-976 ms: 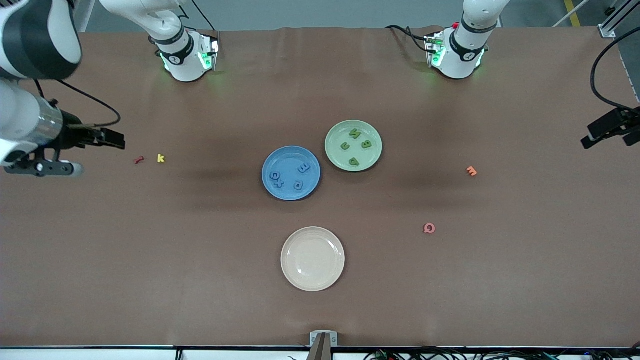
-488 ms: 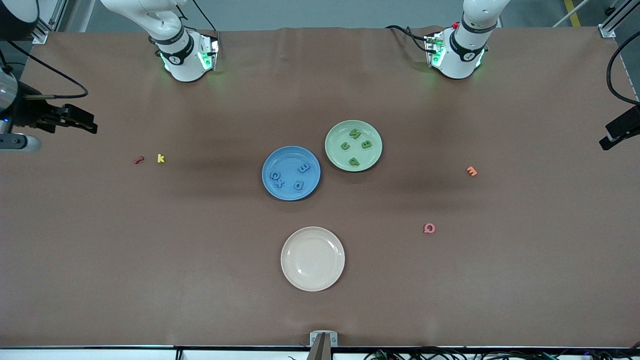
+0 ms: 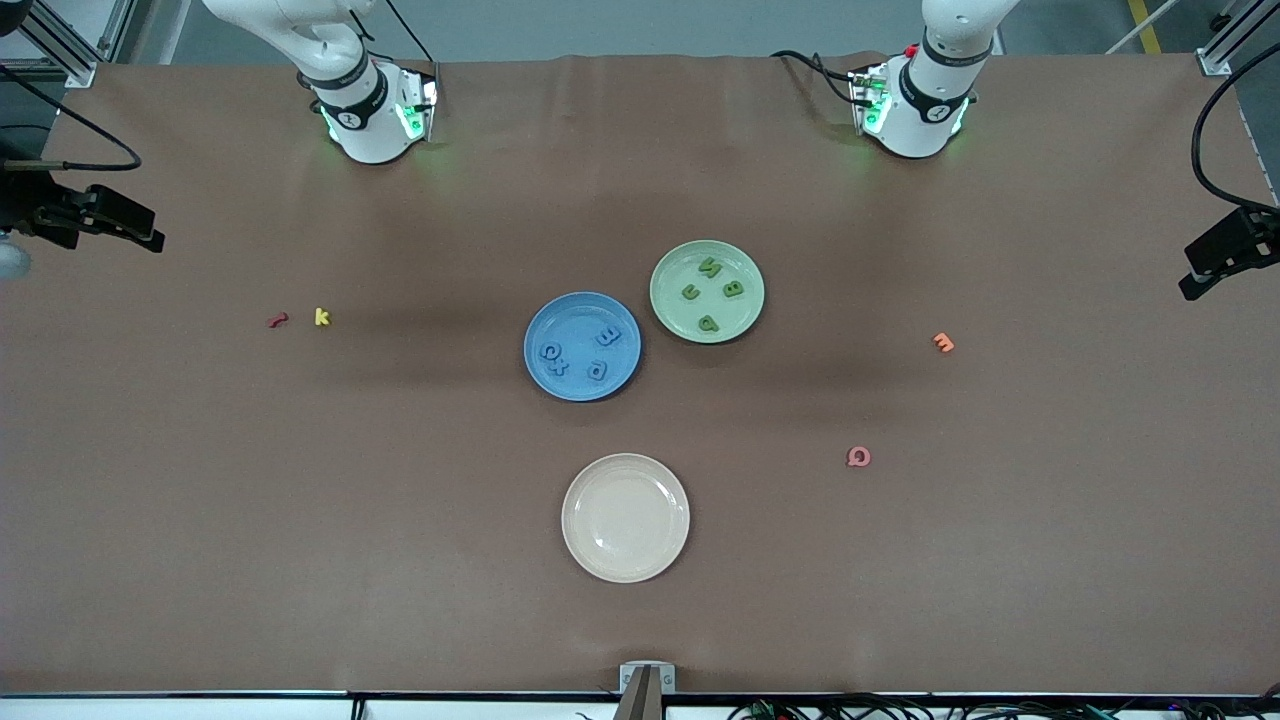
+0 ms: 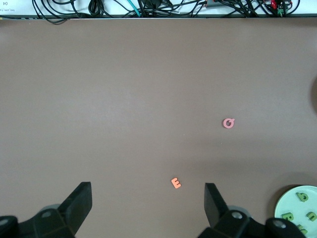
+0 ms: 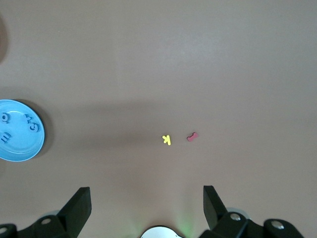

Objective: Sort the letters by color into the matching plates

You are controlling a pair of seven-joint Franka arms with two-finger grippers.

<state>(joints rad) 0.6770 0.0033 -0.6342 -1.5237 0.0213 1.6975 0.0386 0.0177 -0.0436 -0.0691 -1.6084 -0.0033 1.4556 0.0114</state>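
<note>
The blue plate (image 3: 582,310) sits mid-table with several blue letters (image 3: 607,336) lying in it. Beside it, farther from the front camera, the pale green plate (image 3: 752,270) holds several green letters (image 3: 708,323). My right gripper (image 3: 135,228) hangs open and empty over the right arm's end of the table. Its wrist view shows the spread right gripper (image 5: 146,193) and the blue plate (image 5: 22,146). My left gripper (image 3: 1200,280) hangs open and empty over the left arm's end. The left gripper (image 4: 147,191) shows in its wrist view, with the green plate (image 4: 285,198) at the frame's edge.
A cream plate (image 3: 625,517) lies nearer the front camera than the blue one. A red letter (image 3: 278,320) and a yellow k (image 3: 322,317) lie toward the right arm's end. An orange E (image 3: 943,343) and a pink Q (image 3: 858,457) lie toward the left arm's end.
The right arm has drawn back from over the table toward its own end, its gripper staying open. The left gripper has shifted only slightly. Plates and letters have not moved.
</note>
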